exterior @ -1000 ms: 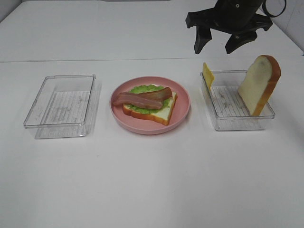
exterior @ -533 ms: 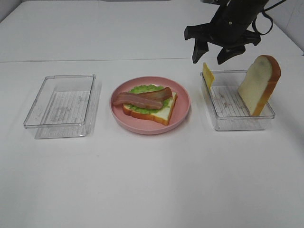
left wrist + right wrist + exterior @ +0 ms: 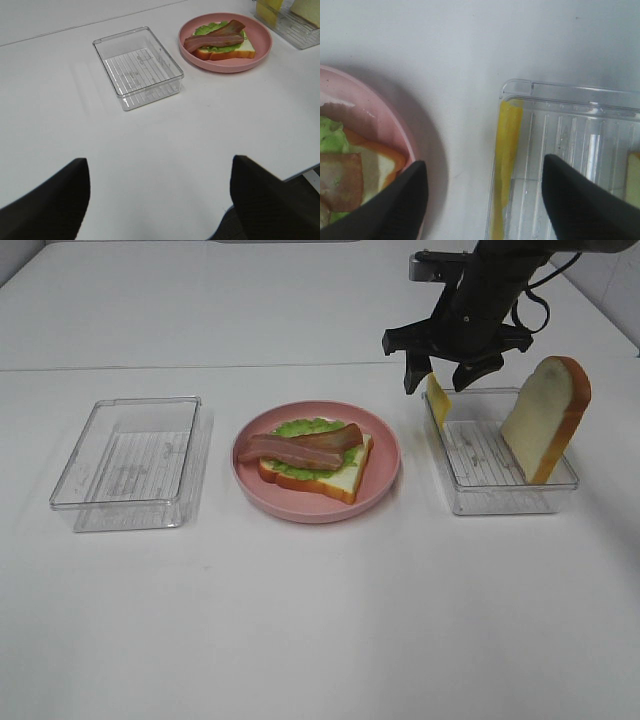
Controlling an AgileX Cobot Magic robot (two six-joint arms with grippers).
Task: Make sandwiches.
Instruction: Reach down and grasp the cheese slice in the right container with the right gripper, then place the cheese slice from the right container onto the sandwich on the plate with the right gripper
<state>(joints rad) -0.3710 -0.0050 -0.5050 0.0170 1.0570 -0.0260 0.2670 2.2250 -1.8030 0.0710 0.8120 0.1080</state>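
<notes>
Yellow cheese slice (image 3: 437, 400) stands against tray wall (image 3: 443, 468) beneath wide-spread right tool (image 3: 438, 379).

The right arm (image 3: 497, 285) comes in from the far right edge of the high view, its dark wrist bent over so that the right gripper (image 3: 440, 375) points steeply down, jaws spread wide with nothing gripped between them. In the right wrist view its two black fingertips (image 3: 400, 210) stand far apart, one at either side. The left gripper (image 3: 160, 200) shows only in its own wrist view, tilted forward and down, its two dark fingers (image 3: 45, 205) likewise held wide apart and clasping nothing.
</notes>
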